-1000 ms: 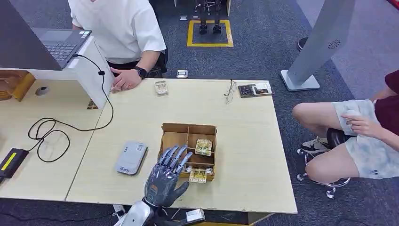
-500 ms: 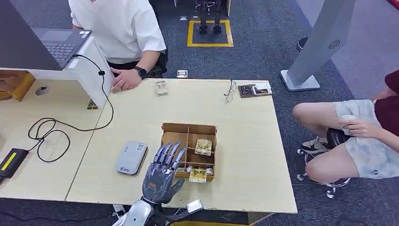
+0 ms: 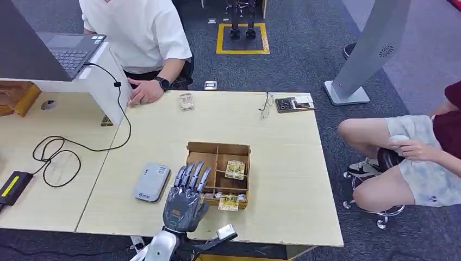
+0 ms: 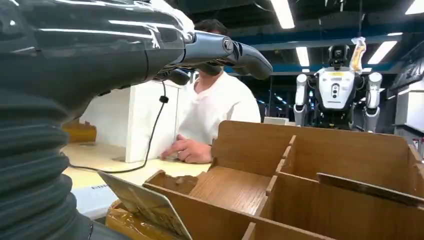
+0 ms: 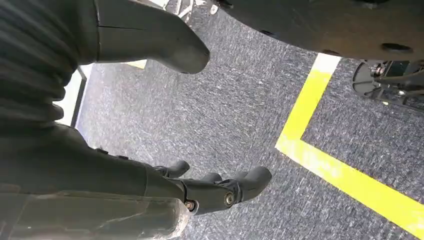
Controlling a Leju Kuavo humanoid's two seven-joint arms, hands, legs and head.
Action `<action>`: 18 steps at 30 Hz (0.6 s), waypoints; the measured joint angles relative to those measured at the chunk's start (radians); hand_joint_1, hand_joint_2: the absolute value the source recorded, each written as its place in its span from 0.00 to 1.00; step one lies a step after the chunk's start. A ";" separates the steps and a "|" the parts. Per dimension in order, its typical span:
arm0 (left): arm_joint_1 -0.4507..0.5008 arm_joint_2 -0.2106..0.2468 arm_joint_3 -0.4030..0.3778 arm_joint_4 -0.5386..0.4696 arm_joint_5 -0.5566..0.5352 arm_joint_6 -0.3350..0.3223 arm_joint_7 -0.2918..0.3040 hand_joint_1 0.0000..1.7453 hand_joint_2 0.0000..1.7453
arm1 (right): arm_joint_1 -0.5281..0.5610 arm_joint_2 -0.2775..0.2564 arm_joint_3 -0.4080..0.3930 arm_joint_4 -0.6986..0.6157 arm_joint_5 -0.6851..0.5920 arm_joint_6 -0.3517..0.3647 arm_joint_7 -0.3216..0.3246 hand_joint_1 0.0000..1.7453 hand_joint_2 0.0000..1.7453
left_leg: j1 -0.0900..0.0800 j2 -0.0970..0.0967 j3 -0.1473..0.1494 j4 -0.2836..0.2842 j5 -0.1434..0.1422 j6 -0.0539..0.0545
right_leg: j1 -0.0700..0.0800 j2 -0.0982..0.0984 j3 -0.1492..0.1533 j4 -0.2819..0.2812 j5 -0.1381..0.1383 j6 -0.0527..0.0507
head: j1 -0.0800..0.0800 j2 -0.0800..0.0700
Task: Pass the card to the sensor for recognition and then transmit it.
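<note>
The left hand point(image 3: 186, 198) is hovering above the bench point(image 3: 282, 163), fingers spread wide and holding nothing, its fingertips reaching over the near-left corner of the wooden divided tray point(image 3: 218, 173). One wrapped card point(image 3: 235, 169) is lying in a right-hand compartment of the tray, just beyond and to the right of the fingertips. Another card point(image 3: 229, 202) is leaning at the tray's near edge, just beside the hand on its right and not touching it. In the left wrist view a tilted card point(image 4: 147, 204) is standing at the tray's near wall, below the outstretched fingers point(image 4: 235, 50). The grey card sensor point(image 3: 151, 181) is lying flat on the bench just to the left of the hand; its printed markings are too small to read. The right hand point(image 5: 210, 192) is hanging over grey carpet crossed by a yellow floor line point(image 5: 340, 165), fingers open and holding nothing.
</note>
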 joint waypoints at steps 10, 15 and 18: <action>0.003 0.000 0.004 0.000 -0.008 -0.002 0.005 0.00 1.00 | 0.000 0.000 -0.008 0.000 0.000 0.000 0.000 0.00 1.00 | 0.000 0.000 0.000 0.000 0.000 0.000 | 0.000 0.000 0.000 0.000 0.000 0.000 | 0.000 0.000; 0.004 0.000 0.005 0.000 -0.008 -0.002 0.005 0.00 1.00 | 0.000 0.000 -0.008 0.000 0.000 0.000 0.000 0.00 1.00 | 0.000 0.000 0.000 0.000 0.000 0.000 | 0.000 0.000 0.000 0.000 0.000 0.000 | 0.000 0.000; 0.004 0.000 0.006 0.000 -0.014 -0.005 0.007 0.00 1.00 | 0.000 0.000 -0.008 0.000 0.000 0.000 0.000 0.00 1.00 | 0.000 0.000 0.000 0.000 0.000 0.000 | 0.000 0.000 0.000 0.000 0.000 0.000 | 0.000 0.000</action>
